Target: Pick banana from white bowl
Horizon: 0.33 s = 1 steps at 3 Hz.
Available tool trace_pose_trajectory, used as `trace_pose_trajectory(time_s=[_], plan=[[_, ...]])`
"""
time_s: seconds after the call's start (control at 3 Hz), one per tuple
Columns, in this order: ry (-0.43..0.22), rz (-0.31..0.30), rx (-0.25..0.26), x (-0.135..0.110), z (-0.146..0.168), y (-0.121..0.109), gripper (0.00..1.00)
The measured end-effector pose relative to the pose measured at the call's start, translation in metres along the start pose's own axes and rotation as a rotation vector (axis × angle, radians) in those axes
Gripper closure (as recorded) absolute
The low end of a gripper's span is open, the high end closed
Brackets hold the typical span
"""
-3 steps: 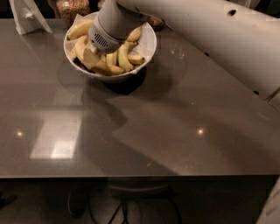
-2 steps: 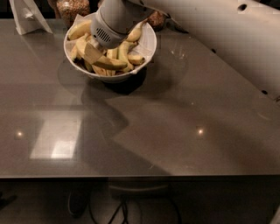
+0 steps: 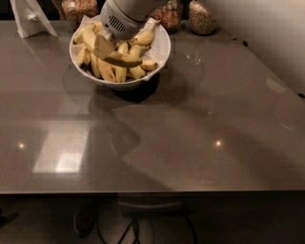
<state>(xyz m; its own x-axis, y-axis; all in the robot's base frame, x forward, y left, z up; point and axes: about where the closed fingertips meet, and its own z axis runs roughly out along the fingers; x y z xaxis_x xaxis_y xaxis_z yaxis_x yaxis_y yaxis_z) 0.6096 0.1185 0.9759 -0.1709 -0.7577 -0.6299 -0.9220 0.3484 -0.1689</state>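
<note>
Arm (image 3: 127, 13) swung up and back: still stretches across upper right of view. Glass jars (image 3: 202, 17) behind white bowl (image 3: 162, 45) and right side of table (image 3: 228, 95) now uncovered. Gripper (image 3: 106, 47) shifted from bowl's middle toward its rear, sits higher over pile. Long banana (image 3: 127, 60) now crosswise just over the others, one end at gripper; grip unclear.

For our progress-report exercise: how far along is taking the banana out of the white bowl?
Done: the pincer went down into the white bowl, at one end of the banana. In hand: the lift; whether the grasp is secure cannot be told. Left: lifting the banana clear, as it hangs from the pincer just over the other bananas.
</note>
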Motion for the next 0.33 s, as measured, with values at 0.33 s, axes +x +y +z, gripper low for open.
trace_pose_trajectory(time_s=[0.33], plan=[[-0.028, -0.04, 0.017, -0.0003, -0.0209, 0.0023, 1.0]])
